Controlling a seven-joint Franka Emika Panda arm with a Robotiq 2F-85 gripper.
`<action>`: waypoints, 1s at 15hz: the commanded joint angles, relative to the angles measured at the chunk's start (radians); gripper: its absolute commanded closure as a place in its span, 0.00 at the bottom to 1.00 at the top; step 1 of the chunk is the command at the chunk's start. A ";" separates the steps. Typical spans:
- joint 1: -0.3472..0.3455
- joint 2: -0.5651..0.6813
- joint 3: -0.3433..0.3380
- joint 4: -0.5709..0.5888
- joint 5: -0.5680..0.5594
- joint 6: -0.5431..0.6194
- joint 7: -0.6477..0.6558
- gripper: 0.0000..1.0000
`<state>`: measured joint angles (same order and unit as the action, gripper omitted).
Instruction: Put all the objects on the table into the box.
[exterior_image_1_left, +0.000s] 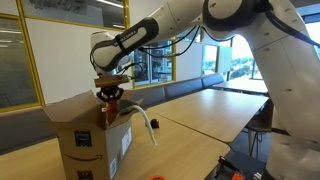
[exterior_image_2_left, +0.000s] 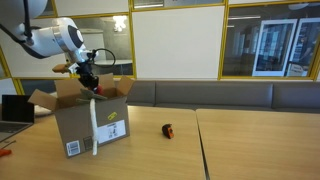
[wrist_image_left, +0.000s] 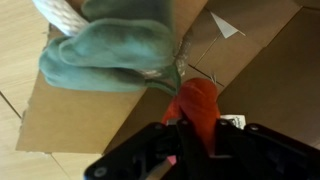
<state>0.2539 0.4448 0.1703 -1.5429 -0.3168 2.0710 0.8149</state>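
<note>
My gripper (exterior_image_1_left: 110, 97) (exterior_image_2_left: 92, 85) hangs over the open brown cardboard box (exterior_image_1_left: 95, 140) (exterior_image_2_left: 75, 125), shut on a small orange-red object (wrist_image_left: 195, 105) that sticks out between the jaws in the wrist view. Below it, over the box's edge, lie the object's green-grey soft top (wrist_image_left: 110, 50) and a white cord (wrist_image_left: 60, 15). A bendy white tube (exterior_image_1_left: 150, 125) (exterior_image_2_left: 94, 125) droops over the box's side toward the table (exterior_image_1_left: 200, 115) (exterior_image_2_left: 250, 145). A small red item (exterior_image_2_left: 168, 131) sits on the table beside the box.
The box's flaps (exterior_image_2_left: 42, 100) stand up around the gripper. A dark laptop (exterior_image_2_left: 12, 108) rests at the table's end beside the box. The robot's white base (exterior_image_1_left: 295, 120) fills one side, with black gear (exterior_image_1_left: 240, 170) by the table edge. Benches and windows line the wall.
</note>
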 joint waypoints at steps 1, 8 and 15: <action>0.027 0.080 -0.035 0.120 0.069 -0.017 -0.074 0.88; 0.018 0.135 -0.084 0.177 0.161 -0.062 -0.101 0.41; 0.017 0.085 -0.119 0.147 0.175 -0.075 -0.088 0.00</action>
<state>0.2644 0.5612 0.0685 -1.4056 -0.1682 2.0226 0.7377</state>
